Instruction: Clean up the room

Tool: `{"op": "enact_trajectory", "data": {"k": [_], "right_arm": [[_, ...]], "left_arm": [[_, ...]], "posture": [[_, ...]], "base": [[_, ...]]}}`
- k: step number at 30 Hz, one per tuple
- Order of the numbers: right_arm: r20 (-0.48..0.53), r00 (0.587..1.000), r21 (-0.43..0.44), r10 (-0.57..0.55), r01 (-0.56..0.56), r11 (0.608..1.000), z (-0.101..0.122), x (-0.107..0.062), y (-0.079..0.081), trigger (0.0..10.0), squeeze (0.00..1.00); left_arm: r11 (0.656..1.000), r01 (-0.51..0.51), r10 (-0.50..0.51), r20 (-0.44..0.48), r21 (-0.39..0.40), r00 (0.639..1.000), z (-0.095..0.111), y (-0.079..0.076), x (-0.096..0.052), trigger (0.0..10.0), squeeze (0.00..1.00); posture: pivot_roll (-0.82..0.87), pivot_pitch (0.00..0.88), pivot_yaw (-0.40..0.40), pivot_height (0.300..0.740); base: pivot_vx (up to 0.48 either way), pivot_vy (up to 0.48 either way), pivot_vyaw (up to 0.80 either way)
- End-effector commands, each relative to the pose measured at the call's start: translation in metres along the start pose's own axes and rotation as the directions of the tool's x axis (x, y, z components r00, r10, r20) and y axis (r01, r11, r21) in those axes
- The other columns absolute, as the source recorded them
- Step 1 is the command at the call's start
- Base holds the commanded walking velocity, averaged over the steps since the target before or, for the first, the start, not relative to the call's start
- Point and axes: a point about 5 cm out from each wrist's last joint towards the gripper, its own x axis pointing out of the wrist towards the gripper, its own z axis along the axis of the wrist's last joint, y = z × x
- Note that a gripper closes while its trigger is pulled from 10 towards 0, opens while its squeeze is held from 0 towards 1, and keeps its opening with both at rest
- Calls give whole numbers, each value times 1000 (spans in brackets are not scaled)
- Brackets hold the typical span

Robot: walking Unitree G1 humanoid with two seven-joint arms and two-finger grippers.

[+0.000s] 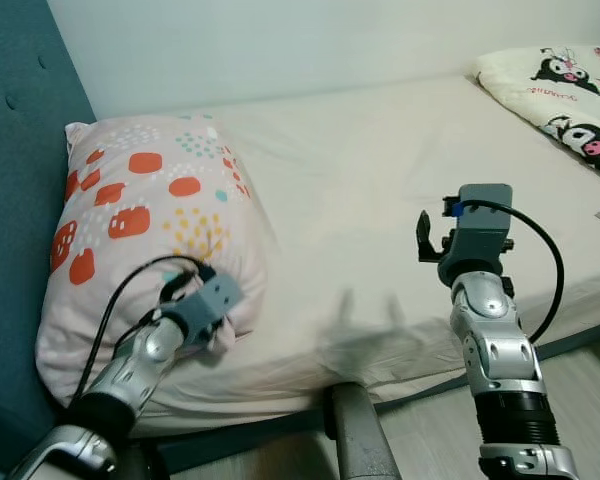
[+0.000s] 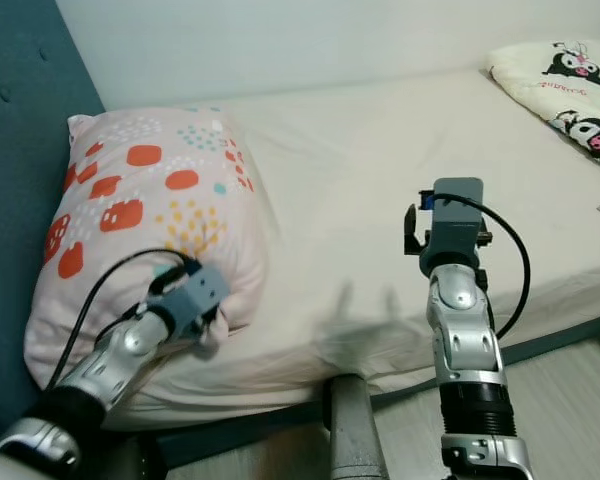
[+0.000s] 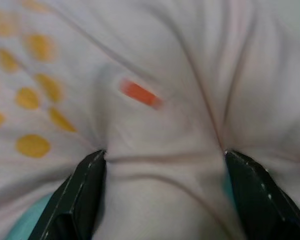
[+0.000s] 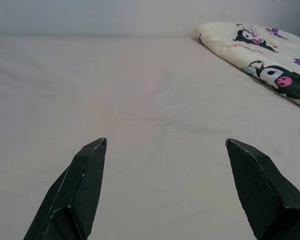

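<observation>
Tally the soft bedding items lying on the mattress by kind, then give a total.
Pillow: 1, pink with orange and yellow spots, at the headboard, with the left gripper pressed into it.
Blanket: 1, cream with cartoon prints, at the far right corner.
Total: 2.

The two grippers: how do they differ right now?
The left gripper is pressed into the pillow, fabric bunched between its spread fingers; the right gripper holds nothing. The left sits low at the pillow's front corner by the headboard; the right is raised above the bare sheet, pointing across the bed. Both are open, with black fingers.
</observation>
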Motion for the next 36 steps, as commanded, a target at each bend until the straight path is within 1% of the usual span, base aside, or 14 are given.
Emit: {"op": "enact_trajectory", "data": {"k": [1, 2, 3, 4, 8, 11, 15, 17, 19, 20, 25, 31, 35, 36], "right_arm": [[13, 1000, 6, -4, 4, 1000, 2, 1, 0, 10000, 0], [13, 1000, 7, -5, 5, 1000, 2, 1, 0, 10000, 0], [13, 1000, 7, -5, 5, 1000, 2, 1, 0, 10000, 0], [14, 1000, 7, -7, 7, 1000, 2, 1, 0, 10000, 0], [15, 1000, 7, -10, 10, 1000, 3, 1, -1, 10000, 0], [17, 1000, 9, -14, 14, 1000, 4, 0, -2, 10000, 0], [17, 1000, 9, -14, 14, 1000, 4, 0, -2, 10000, 0], [17, 1000, 10, -14, 14, 1000, 4, 0, -2, 10000, 0], [16, 1000, 13, -12, 12, 1000, 4, 1, -1, 10000, 0], [16, 1000, 13, -12, 12, 1000, 4, 1, -1, 10000, 0], [14, 1000, 18, -8, 7, 1000, 4, 0, 1, 10000, 0], [10, 1000, 17, -7, 7, 1000, 3, 0, 1, 10000, 0], [8, 1000, 18, -7, 7, 1000, 3, 0, 1, 10000, 0], [8, 1000, 19, -7, 7, 1000, 3, 0, 1, 10000, 0]], "left_arm": [[992, 126, -125, -152, -2, 980, -34, -19, -10, 10000, 0], [981, 192, -188, -166, 13, 968, -39, -26, -12, 2980, 0], [981, 192, -188, -166, 13, 968, -39, -26, -12, 2980, 0], [977, 212, -204, -171, 28, 964, -41, -29, -14, 0, 0], [979, 198, -187, -170, 51, 968, -41, -29, -14, 0, 0], [985, 135, -116, -168, 108, 979, -41, -19, -13, 0, 0], [986, 119, -98, -170, 120, 981, -42, -15, -14, 0, 0], [985, 103, -77, -180, 139, 981, -44, -7, -16, 0, 0], [981, 86, -48, -215, 174, 976, -52, 12, -25, 0, 0], [981, 86, -48, -215, 174, 976, -52, 12, -25, 0, 0], [965, 117, -41, -306, 236, 951, -67, 47, -50, 0, 0], [969, 148, -72, -347, 197, 935, -71, 58, -62, 0, 0], [961, 240, -176, -368, 136, 913, -72, 49, -71, 0, 0], [948, 300, -244, -372, 102, 896, -71, 41, -75, 0, 0]], "posture": [[-144, 80, 8, 511], [-143, 80, 8, 511], [-143, 80, 8, 511], [-145, 81, 9, 511], [-146, 82, 9, 511], [-149, 82, 9, 511], [-146, 84, 9, 511], [-142, 84, 8, 511], [-138, 85, 10, 511], [-138, 85, 10, 511], [-134, 88, 10, 511], [-127, 92, 10, 511], [-128, 94, 10, 511], [-130, 95, 11, 511]], "base": [[0, 0, 0], [0, 0, 0], [0, 0, 0], [0, 0, 0], [0, 0, 0], [0, 0, 0], [0, 0, 0], [0, 0, 0], [0, 0, 0], [0, 0, 0], [0, 0, 0], [0, 0, 0], [0, 0, 0], [0, 0, 0]]}}
